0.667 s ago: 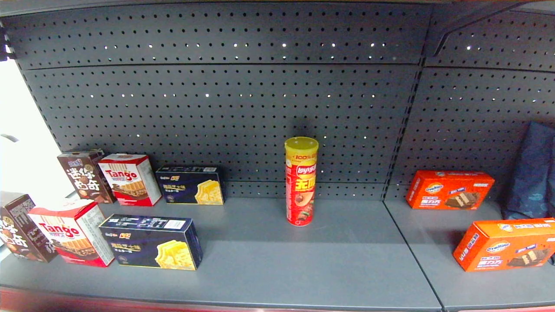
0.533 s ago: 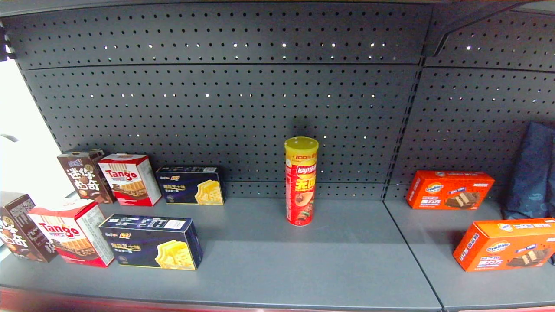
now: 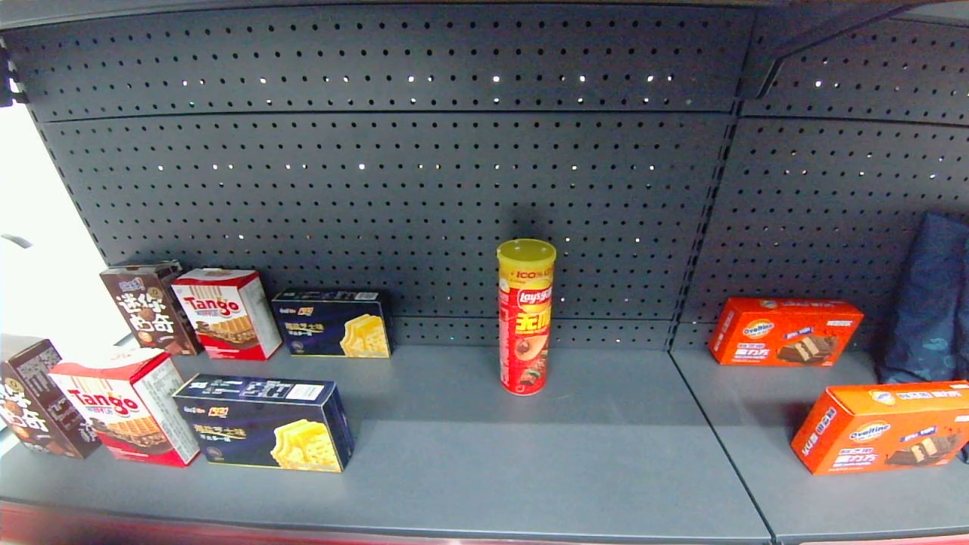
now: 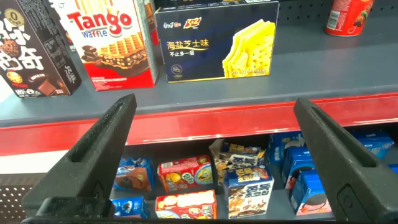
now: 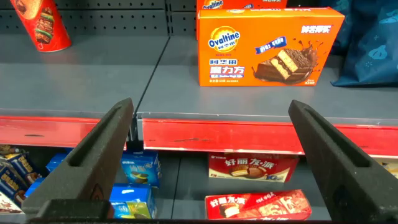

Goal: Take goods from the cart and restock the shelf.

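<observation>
Chip can [image 3: 526,318]: upright, yellow lid on, mid-shelf [image 3: 484,462], near the pegboard back panel [image 3: 394,189], well apart from the other goods.

Left end of shelf: two rows of three upright boxes.
- Back row, at the panel: back brown box [image 3: 147,306], back wafer box [image 3: 225,312], back navy box [image 3: 333,324].
- Front row, nearer the front edge: front brown box [image 3: 34,397], front wafer box [image 3: 125,405], front navy box [image 3: 265,424].

Right bay: back orange box [image 3: 783,331] by the panel, front orange box [image 3: 882,426] near the front edge. A dark blue bag [image 3: 927,303] stands at the far right end.

Left end effector [image 4: 217,168]: released, fingers spread wide, nothing between them. It sits before the shelf's red edge strip [image 4: 211,121], facing the front navy box.

Right end effector [image 5: 214,165]: released, empty, facing the front orange box.

Lower-tier boxes [image 5: 252,168] sit beneath the strip.
</observation>
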